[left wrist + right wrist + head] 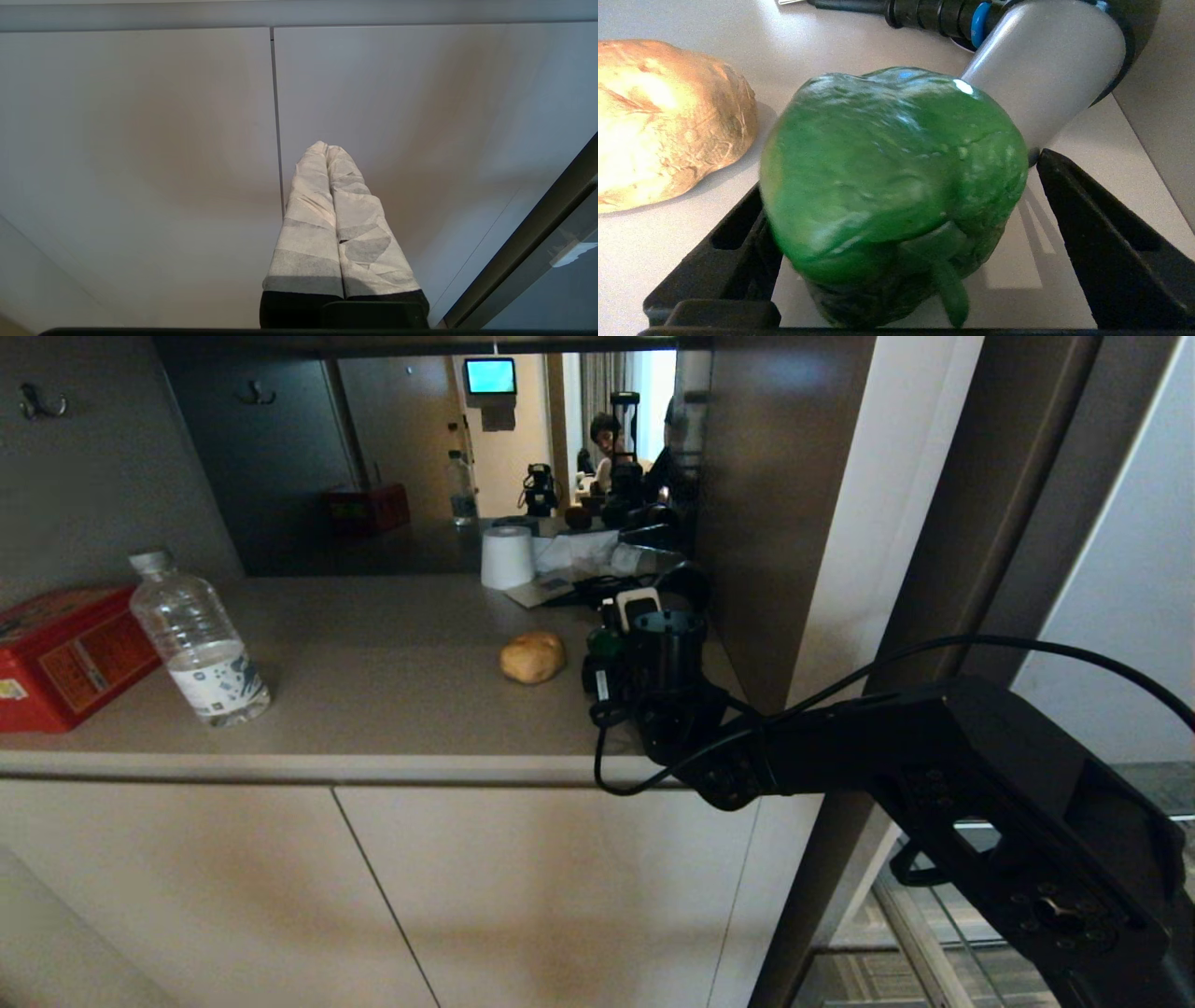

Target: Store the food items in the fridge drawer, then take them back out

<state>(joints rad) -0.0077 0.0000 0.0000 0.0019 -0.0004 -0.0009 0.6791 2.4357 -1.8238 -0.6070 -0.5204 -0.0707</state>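
Observation:
The green bell pepper [887,177] lies on the beige counter [392,681], stem end toward my wrist. My right gripper [901,175] is open around it: one black finger [738,233] touches it, the other finger [1101,224] stands clear with a gap. In the head view the right gripper [624,616] sits at the counter's right end with the pepper [605,642] peeking out. The tan potato [532,657] rests just left of it, also [658,121]. Part of the fridge drawer [920,933] shows low right, behind my arm. My left gripper [327,147] is shut, empty, facing cabinet doors.
A water bottle [198,639] and a red tin [65,653] stand at the counter's left. A white paper roll [508,557] and clutter sit at the back. A silver cylinder [1041,70] lies right behind the pepper. A dark wall panel [775,504] bounds the counter on the right.

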